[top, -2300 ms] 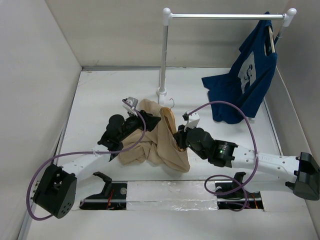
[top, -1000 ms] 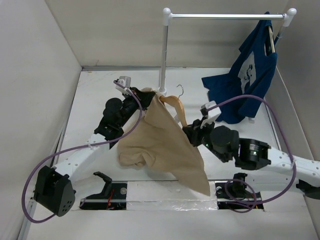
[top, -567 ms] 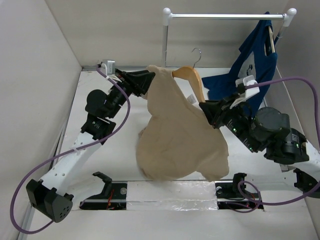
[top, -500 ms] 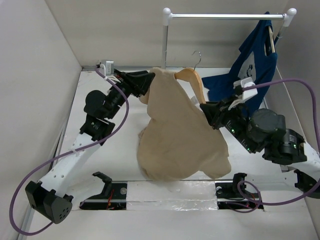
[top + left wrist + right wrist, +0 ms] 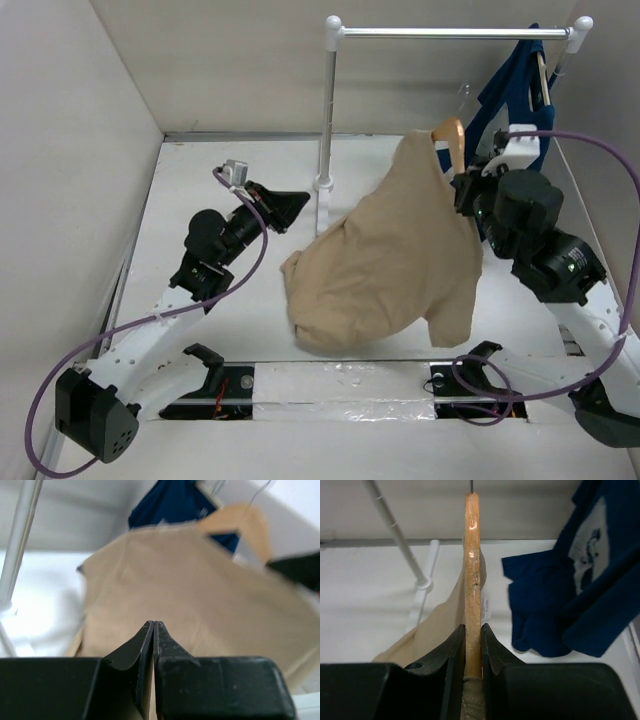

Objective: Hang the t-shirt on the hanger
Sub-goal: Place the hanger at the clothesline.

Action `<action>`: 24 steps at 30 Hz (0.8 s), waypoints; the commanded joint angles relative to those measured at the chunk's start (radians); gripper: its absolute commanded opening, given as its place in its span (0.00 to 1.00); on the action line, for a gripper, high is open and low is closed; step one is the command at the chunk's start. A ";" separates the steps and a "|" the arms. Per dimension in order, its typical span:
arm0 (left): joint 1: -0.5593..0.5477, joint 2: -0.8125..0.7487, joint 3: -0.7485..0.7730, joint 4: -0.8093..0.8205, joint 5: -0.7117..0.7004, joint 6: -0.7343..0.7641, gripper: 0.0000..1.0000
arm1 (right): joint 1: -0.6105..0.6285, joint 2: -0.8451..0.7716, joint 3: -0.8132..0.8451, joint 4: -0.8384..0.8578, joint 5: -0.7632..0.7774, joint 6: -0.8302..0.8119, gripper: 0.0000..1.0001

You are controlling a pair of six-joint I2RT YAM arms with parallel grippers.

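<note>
The tan t-shirt (image 5: 395, 260) hangs from the wooden hanger (image 5: 449, 140), whose top and hook stick out of its neck just below the rail. My right gripper (image 5: 462, 188) is shut on the hanger (image 5: 472, 555) at the collar, with the t-shirt (image 5: 432, 632) draping away below. My left gripper (image 5: 290, 205) is shut with nothing in it, off to the left of the t-shirt and apart from it. In the left wrist view its closed jaws (image 5: 153, 626) point at the t-shirt (image 5: 190, 590) and the hanger (image 5: 240, 517).
A white rack stands at the back, with its pole (image 5: 327, 110) and its rail (image 5: 450, 33). A dark blue printed t-shirt (image 5: 510, 130) hangs at the rail's right end. Walls close in on the left, back and right.
My left gripper moved up, came away from the t-shirt, and shut. My right arm carried the hanger and t-shirt up and right, toward the rail.
</note>
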 commanded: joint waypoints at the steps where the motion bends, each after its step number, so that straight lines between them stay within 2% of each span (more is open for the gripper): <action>1: 0.001 -0.022 -0.106 0.088 0.042 -0.003 0.00 | -0.159 0.024 0.105 0.098 -0.131 -0.044 0.00; 3: 0.001 -0.032 -0.171 0.118 0.057 0.005 0.00 | -0.271 0.072 0.127 0.113 -0.184 -0.055 0.00; 10: 0.001 -0.082 -0.356 0.238 0.089 0.014 0.00 | -0.496 0.150 0.205 0.194 -0.332 -0.049 0.00; 16: 0.001 -0.125 -0.416 0.335 0.193 0.011 0.00 | -0.555 0.234 0.259 0.271 -0.320 -0.069 0.00; 18: 0.001 -0.130 -0.422 0.336 0.180 0.008 0.00 | -0.580 0.232 0.247 0.321 -0.318 -0.086 0.00; 20: -0.056 -0.130 -0.393 0.272 0.113 0.056 0.00 | -0.613 0.228 0.234 0.345 -0.350 -0.087 0.00; 24: -0.082 -0.105 -0.377 0.255 0.101 0.080 0.01 | -0.649 0.283 0.290 0.311 -0.369 -0.086 0.00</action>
